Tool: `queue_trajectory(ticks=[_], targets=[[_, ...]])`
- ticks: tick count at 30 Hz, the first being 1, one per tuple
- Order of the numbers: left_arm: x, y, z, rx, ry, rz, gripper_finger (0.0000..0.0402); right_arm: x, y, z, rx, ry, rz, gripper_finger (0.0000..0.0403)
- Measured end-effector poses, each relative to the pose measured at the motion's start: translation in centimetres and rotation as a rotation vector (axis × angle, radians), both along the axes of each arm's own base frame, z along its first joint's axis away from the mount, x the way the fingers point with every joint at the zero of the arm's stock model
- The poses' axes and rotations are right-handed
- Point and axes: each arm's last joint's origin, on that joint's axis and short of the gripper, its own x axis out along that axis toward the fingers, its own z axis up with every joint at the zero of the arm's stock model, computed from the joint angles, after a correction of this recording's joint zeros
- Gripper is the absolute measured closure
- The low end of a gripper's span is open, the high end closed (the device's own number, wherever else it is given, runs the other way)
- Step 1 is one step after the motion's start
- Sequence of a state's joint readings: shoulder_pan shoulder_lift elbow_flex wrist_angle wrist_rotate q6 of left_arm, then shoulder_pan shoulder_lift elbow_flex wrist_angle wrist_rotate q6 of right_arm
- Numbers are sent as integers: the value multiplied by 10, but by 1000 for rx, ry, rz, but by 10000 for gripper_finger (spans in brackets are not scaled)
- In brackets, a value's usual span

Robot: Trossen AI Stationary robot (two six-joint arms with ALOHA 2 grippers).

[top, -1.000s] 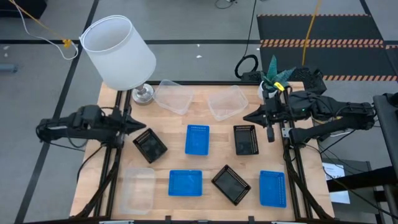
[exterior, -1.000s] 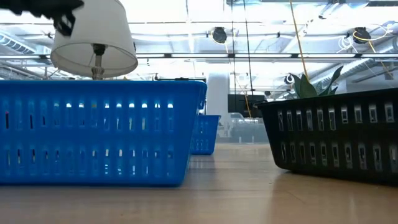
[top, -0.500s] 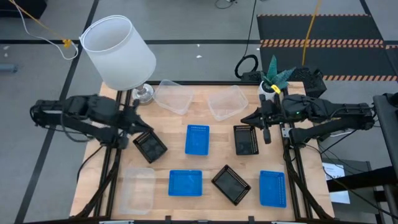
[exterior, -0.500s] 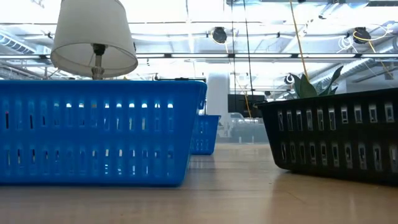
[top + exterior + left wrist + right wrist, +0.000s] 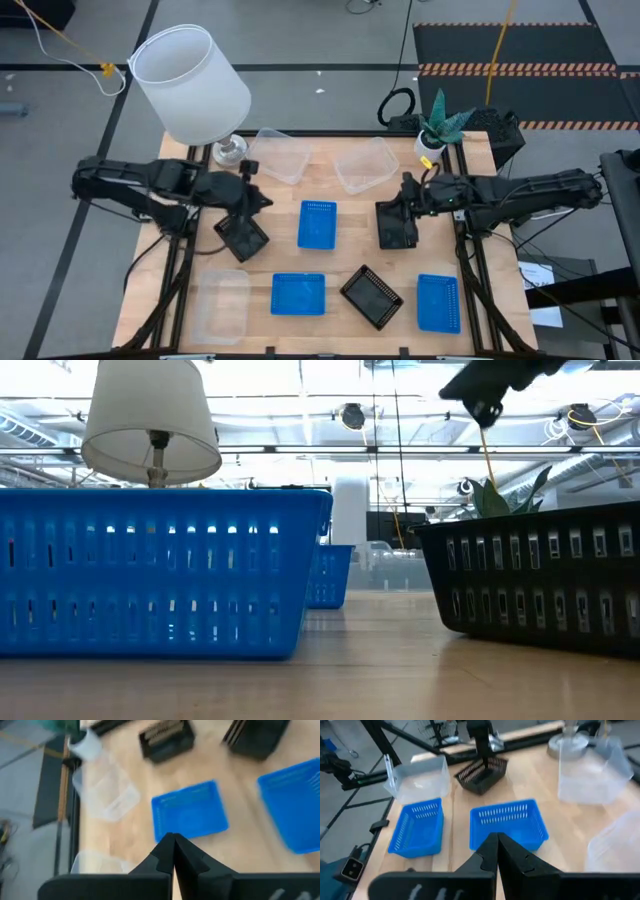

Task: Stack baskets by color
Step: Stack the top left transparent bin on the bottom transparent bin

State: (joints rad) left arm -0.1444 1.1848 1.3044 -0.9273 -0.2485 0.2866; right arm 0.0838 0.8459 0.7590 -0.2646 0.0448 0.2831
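Baskets: nine, spread over the wooden table [image 5: 345, 215].

Black basket [image 5: 241, 236] near the table's left edge, tilted, directly beneath the left gripper [image 5: 256, 199]; fingers pressed together, nothing held; contact with the basket's far rim impossible to judge. Second black basket [image 5: 395, 224] right of centre, directly under the right gripper [image 5: 404, 193], likewise closed and empty, tip over that basket's far rim. Third black basket [image 5: 371, 297] toward the near edge, turned diagonally, well apart from both grippers.

Blue basket [image 5: 317, 223] at the table's middle, between the two grippers. Second blue basket [image 5: 298, 294] near the near edge, just left of the diagonal black one. Third blue basket [image 5: 438, 302] at the near right corner.

Clear basket [image 5: 276, 155] along the far edge, left of centre, beside the lamp base [image 5: 229, 151]. Second clear basket [image 5: 365, 165] along the far edge, right of centre. Third clear basket [image 5: 222, 306] at the near left corner.

White lampshade [image 5: 190, 84] over the far left corner; small potted plant [image 5: 440, 124] at the far right corner.
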Motion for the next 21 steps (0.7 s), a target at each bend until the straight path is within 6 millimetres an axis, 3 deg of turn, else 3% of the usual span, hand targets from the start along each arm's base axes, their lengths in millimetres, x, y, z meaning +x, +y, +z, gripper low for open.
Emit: queue_trajectory(ticks=[6, 16, 21], targets=[[27, 30, -30, 37, 133, 101, 381, -1, 7, 0, 130, 6, 75, 403], [51, 97, -96, 48, 312, 256, 257, -1, 8, 1, 74, -5, 108, 403], [59, 121, -131, 52, 407, 277, 232, -3, 8, 2, 53, -15, 118, 403]])
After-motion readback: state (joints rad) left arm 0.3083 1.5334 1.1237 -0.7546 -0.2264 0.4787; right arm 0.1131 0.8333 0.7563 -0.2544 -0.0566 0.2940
